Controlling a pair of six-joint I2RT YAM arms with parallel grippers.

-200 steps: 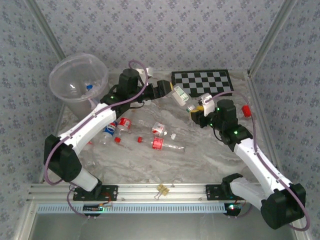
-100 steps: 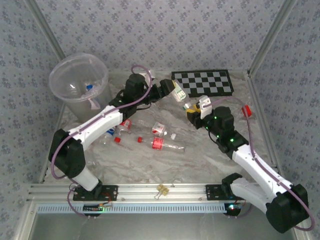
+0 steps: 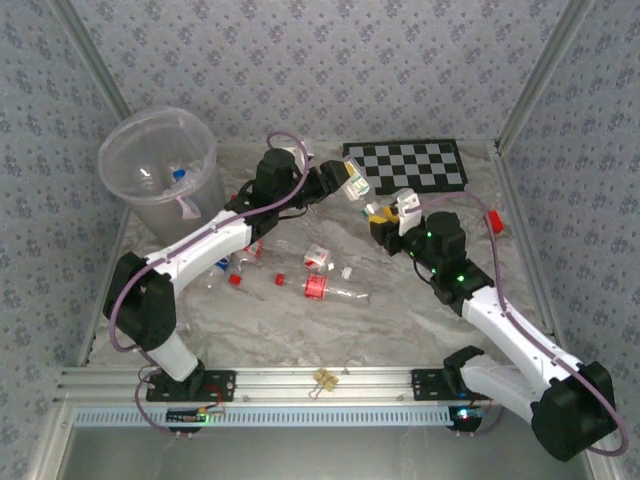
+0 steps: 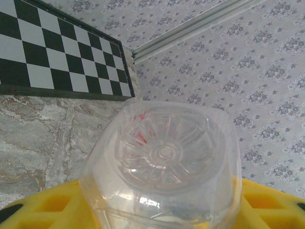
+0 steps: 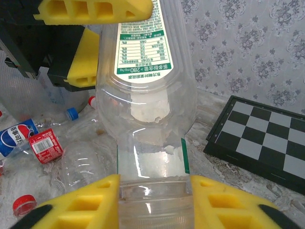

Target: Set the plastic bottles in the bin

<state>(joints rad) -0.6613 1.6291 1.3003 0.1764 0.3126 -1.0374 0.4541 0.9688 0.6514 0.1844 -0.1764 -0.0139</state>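
One clear plastic bottle (image 3: 355, 186) with a green-and-white label hangs above the table's back middle, held from both ends. My left gripper (image 3: 339, 182) is shut on its wide end (image 4: 164, 152). My right gripper (image 3: 379, 213) is shut on its narrow cap end, and the bottle's body (image 5: 145, 71) runs from it up to the left gripper's yellow fingers (image 5: 95, 8). The frosted bin (image 3: 122, 165) stands at the back left with a blue-capped bottle (image 3: 180, 176) inside. Several more bottles lie on the table, among them a Pepsi one (image 3: 218, 262) and a red-labelled one (image 3: 325, 290).
The black-and-white checkerboard (image 3: 405, 165) lies at the back right, just behind both grippers. Loose red caps (image 3: 281, 279) and a white cap (image 3: 346, 272) lie among the bottles. A red object (image 3: 493, 221) sits at the right edge. A binder clip (image 3: 324, 378) rests on the front rail.
My right gripper has moved left and back up to the bottle held by the left gripper and now clasps its cap end. The left gripper shifted slightly right.
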